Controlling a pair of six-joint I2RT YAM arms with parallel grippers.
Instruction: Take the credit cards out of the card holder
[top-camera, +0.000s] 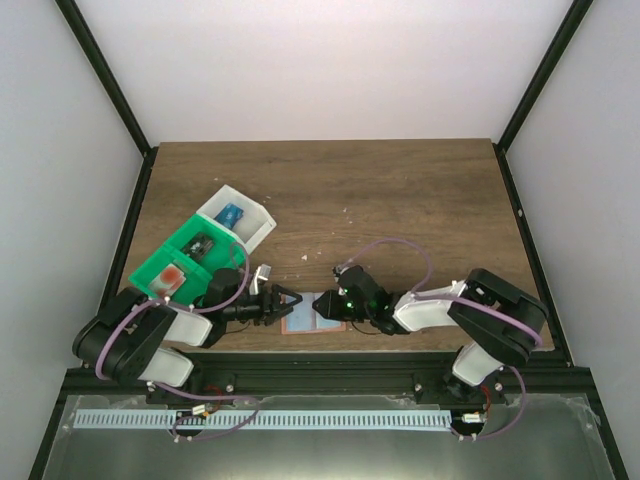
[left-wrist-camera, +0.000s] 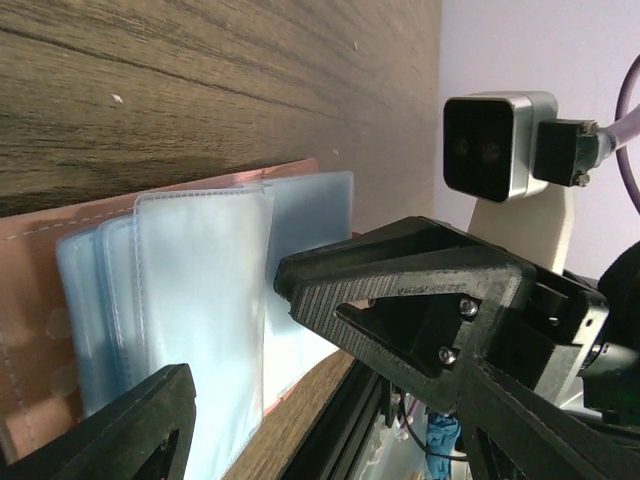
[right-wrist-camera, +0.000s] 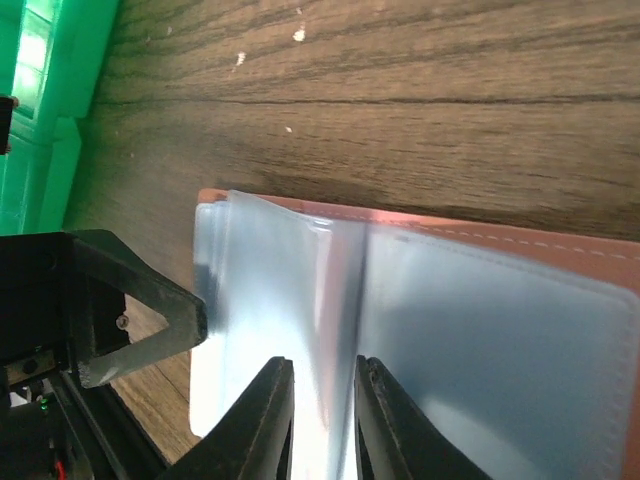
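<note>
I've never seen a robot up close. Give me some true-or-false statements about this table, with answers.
1. The card holder lies on the table between the two hands. True.
2. The left hand is squeezed shut. False: its fingers stand wide apart around the clear sleeves.
3. A blue card lies in the white tray. True.
4. The green tray holds nothing. False: a red-and-white card and a dark card lie in it.
5. The right hand hangs far from the holder. False: its fingers are right at the sleeves.

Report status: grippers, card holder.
Left gripper open at card holder edge. Right gripper slightly open at the sleeves. Sleeves look empty; credit cards in green tray, white tray. Nothing blocking.
</note>
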